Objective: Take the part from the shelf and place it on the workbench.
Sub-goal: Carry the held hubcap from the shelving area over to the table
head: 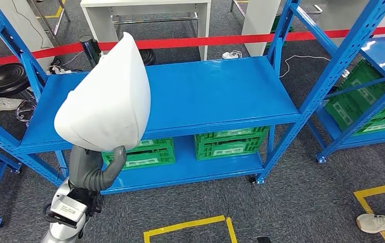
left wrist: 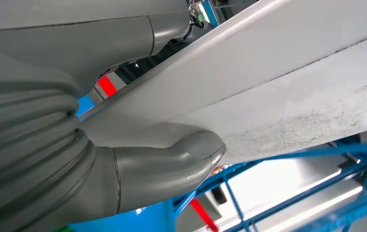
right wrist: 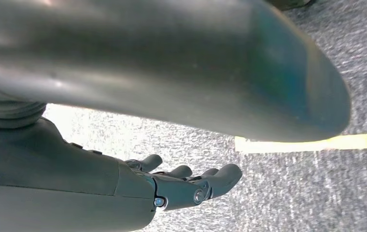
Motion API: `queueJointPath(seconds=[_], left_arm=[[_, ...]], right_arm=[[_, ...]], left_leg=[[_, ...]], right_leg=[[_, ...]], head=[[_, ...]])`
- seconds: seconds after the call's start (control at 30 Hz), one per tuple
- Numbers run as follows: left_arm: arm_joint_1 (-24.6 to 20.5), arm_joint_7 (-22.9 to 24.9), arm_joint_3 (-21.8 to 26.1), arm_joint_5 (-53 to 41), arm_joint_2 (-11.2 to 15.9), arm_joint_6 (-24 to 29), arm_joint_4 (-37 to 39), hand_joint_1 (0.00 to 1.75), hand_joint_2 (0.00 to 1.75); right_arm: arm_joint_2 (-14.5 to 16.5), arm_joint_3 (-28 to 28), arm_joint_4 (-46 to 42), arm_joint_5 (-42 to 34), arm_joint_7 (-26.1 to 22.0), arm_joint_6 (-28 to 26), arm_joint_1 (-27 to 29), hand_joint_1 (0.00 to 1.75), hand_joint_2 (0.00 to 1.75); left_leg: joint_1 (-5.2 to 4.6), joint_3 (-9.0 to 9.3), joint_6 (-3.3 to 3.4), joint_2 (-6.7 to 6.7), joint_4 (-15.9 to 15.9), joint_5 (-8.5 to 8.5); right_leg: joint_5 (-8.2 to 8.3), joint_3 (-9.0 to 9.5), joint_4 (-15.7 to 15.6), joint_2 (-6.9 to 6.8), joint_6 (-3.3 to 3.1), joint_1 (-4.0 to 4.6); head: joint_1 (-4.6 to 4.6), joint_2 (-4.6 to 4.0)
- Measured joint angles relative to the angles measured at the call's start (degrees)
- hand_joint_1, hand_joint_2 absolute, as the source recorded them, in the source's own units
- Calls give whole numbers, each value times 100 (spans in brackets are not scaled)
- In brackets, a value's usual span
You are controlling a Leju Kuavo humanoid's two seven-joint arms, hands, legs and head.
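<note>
Closest in, at the bottom left of the head view, the left hand (head: 99, 169) holds the part (head: 107, 96), a large white curved shell, with the grey thumb hooked up over its lower rim; the left wrist view shows that thumb (left wrist: 191, 152) pressed against the shell's flat white underside, a grip that likely suits a piece too broad to wrap. The part is lifted clear of the shelf (head: 205, 91), standing tall on its broader end with the point uppermost, so it blocks the left portion of the blue rack from the head camera. The right hand (right wrist: 186, 186) hangs low at the robot's side over grey carpet and a yellow floor line (right wrist: 317, 142), its dark fingers loosely extended and apart, with nothing in it, probably kept down to stay out of the way. Farther out, the rack's upper blue deck is bare where it shows, and green crates (head: 231, 142) sit on the deck below. Beyond the rack a red barrier tape (head: 205, 40) runs across, with a white table (head: 145, 15) behind it. With the part already off the shelf, what remains, I judge, is carrying it to the worktop.
</note>
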Motion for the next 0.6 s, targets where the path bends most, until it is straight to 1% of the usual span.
queueJointPath(seconds=[0.03,0.07,0.1,0.13,0.17,0.2,0.23,0.27,0.3,0.33,0.37,0.4,0.43,0.47,0.5,0.53,0.57,0.6], left_arm=[[18,0,1,-43,-2,-29,-21,175,175],[29,-1,1,-75,-4,-53,-41,175,175],[36,-3,1,-93,-7,-67,-58,175,175],[42,-3,1,-101,-9,-72,-74,175,175],[50,-3,1,-104,-9,-74,-81,175,175],[60,-3,2,-105,-8,-75,-88,175,175],[71,-2,3,-105,-7,-77,-93,175,175],[81,-2,4,-105,-4,-78,-96,175,175],[88,-2,5,-108,-4,-81,-97,175,175],[93,-1,7,-119,-3,-97,-97,175,175],[98,-2,14,-143,-3,-128,-97,175,175],[101,-1,28,-174,-6,-174,-97,175,175],[102,-1,46,-211,-12,-222,-97,175,175],[100,-1,67,-243,-24,-268,-97,175,175],[96,0,84,-270,-40,-298,-101,175,175],[91,1,97,-296,-61,-319,-111,175,175],[88,0,106,-320,-82,-339,-125,175,175],[85,-1,112,-342,-97,-350,-139,175,175]], right_arm=[[-2,1,0,-1,1,-11,-8,0,0],[-3,1,0,-3,5,-20,-15,0,0],[-3,2,0,-5,11,-26,-21,0,0],[-3,2,0,-7,18,-31,-23,0,0],[-2,2,1,-9,25,-34,-19,0,0],[-2,3,1,-9,31,-36,-20,0,0],[-3,3,0,-9,35,-37,-21,0,0],[-4,4,-1,-10,38,-38,-22,0,0],[-6,4,-2,-11,38,-39,-24,0,0],[-7,4,-2,-14,37,-47,-23,0,0],[-7,4,-2,-19,36,-57,-21,0,0],[-7,3,-2,-25,34,-72,-20,0,0],[-6,3,-2,-30,30,-92,-20,0,0],[-5,3,-2,-34,25,-110,-21,0,0],[-3,2,-2,-35,20,-128,-22,0,0],[0,2,-2,-34,14,-145,-23,0,0],[3,3,-2,-31,7,-158,-23,0,0],[5,3,-2,-28,2,-168,-24,0,0]], left_leg=[[-5,-60,-27,-1,45,28],[-12,-93,-60,-1,77,56],[-17,-111,-96,-2,98,88],[-21,-118,-133,-2,97,127],[-20,-124,-171,-5,86,169],[-13,-152,-205,-14,96,162],[-6,-204,-237,-25,175,48],[5,-284,-269,-35,363,-172],[16,-379,-296,-43,666,-471],[23,-471,-318,-46,1044,-758],[28,-532,-335,-46,1401,-936],[29,-528,-342,-47,1643,-971],[29,-437,-339,-47,1698,-875],[28,-240,-327,-49,1540,-710],[28,59,-304,-56,1188,-569],[20,407,-274,-68,721,-537],[11,703,-247,-79,295,-576],[1,909,-227,-90,-11,-655]], right_leg=[[8,299,-417,-2,-20,9],[-24,513,-730,-1,-51,19],[-82,630,-919,3,-88,31],[-91,646,-972,8,-131,45],[-50,605,-971,7,-175,41],[-5,559,-983,-2,-220,32],[60,494,-996,-12,-269,23],[132,414,-1009,-22,-308,14],[200,334,-1008,-29,-332,12],[267,249,-1006,-29,-342,14],[331,172,-1002,-31,-340,16],[395,94,-996,-33,-332,17],[459,16,-990,-34,-322,18],[522,-56,-984,-34,-309,18],[582,-124,-977,-31,-291,18],[636,-177,-969,-25,-267,25],[680,-210,-963,-18,-243,30],[709,-226,-958,-13,-225,35]], head=[[-2,0],[-2,0],[1,0],[5,0],[11,0],[12,0],[5,0],[-4,0],[-14,0],[-19,0],[-20,0],[-20,0],[-20,0],[-21,0],[-21,0],[-20,0],[-18,0],[-15,0]])
